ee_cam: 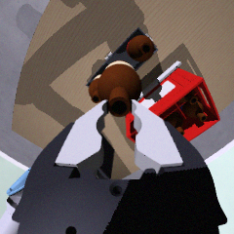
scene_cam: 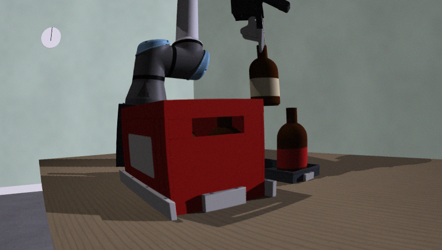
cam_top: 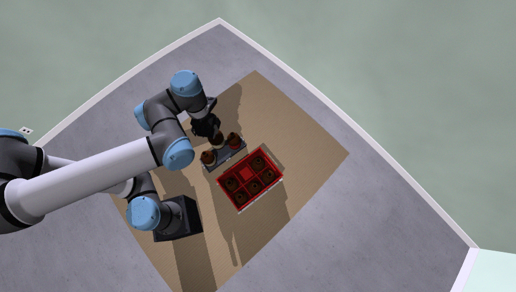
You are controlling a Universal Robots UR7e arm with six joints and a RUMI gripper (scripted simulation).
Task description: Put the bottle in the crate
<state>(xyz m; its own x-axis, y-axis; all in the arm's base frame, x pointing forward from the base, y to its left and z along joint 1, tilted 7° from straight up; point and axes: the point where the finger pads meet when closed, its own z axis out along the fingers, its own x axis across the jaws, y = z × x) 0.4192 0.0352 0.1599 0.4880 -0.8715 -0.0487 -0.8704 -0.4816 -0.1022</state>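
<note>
Clenched round the neck of a bottle (cam_top: 217,139) (scene_cam: 264,74) (ee_cam: 118,83) with the gripper (cam_top: 216,131) (scene_cam: 261,49) (ee_cam: 119,100). Holding it close to upright, cream label outward, clear of the tray (cam_top: 223,155) (scene_cam: 293,178) (ee_cam: 115,55). Hiding the fingertips behind the wrist parts from the top; cutting off the gripper's upper end in the exterior view. Whether directly above the tray or slightly past its edge, hard to tell.

In the tray, at one end, standing upright, a red-label bottle (cam_top: 233,139) (scene_cam: 291,139) (ee_cam: 140,48); at the other, a pale-label bottle (cam_top: 207,157) (ee_cam: 95,90), hidden by the crate (cam_top: 238,163) (scene_cam: 217,161) (ee_cam: 171,97) in the exterior view and partly covered by the held one in the wrist view.

In the crate, five bottles, with labels too dark to make out. Open for filling, the middle slot (cam_top: 245,173) of the row nearer the tray. Through the handle hole, only dim shoulders and a neck to see; in the wrist view, part of the crate blocked by a finger. Sitting flat, both crate and tray, with grey bars (scene_cam: 223,199) close round the crate's foot.
</note>
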